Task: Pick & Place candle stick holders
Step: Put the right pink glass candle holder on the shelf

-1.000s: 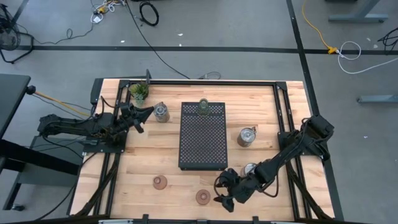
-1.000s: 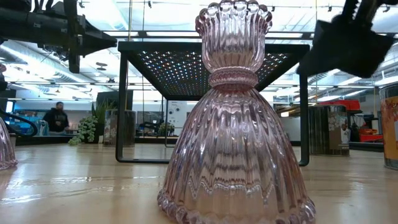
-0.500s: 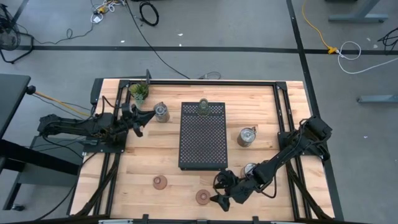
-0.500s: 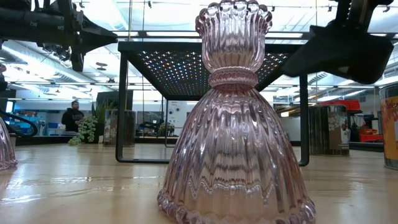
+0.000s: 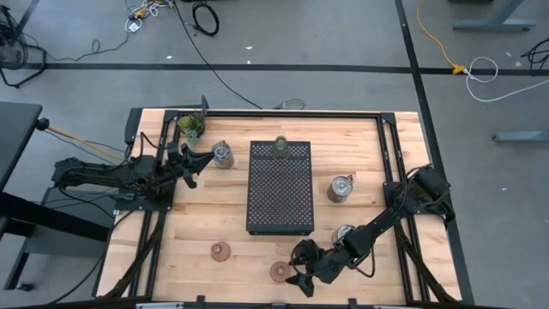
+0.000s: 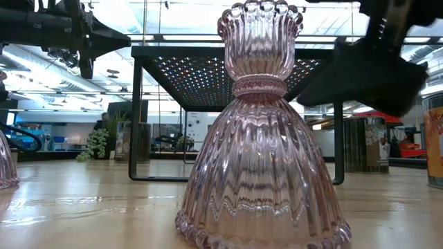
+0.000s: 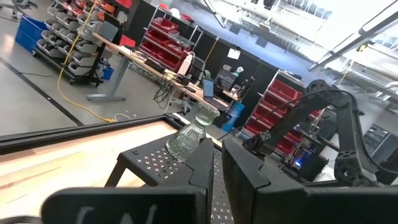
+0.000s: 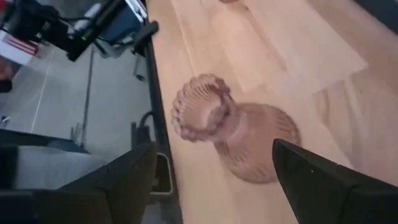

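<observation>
The right tool (image 5: 296, 276) is hanging with jaws wide just right of the pink holder (image 5: 279, 272) at the near edge of the tabletop (image 5: 197, 225), seemingly lining up a grasp. The left tool (image 5: 206, 155), fully closed, is waiting far-left, near a glass holder (image 5: 222, 155).

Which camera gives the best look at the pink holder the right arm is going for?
The low view: the pink holder fills the picture, upright, ribs and scalloped rim clear. The right wrist view shows it from above, between the open right pincer's fingers. The high view shows only a small disc. The left wrist view misses it.
</observation>
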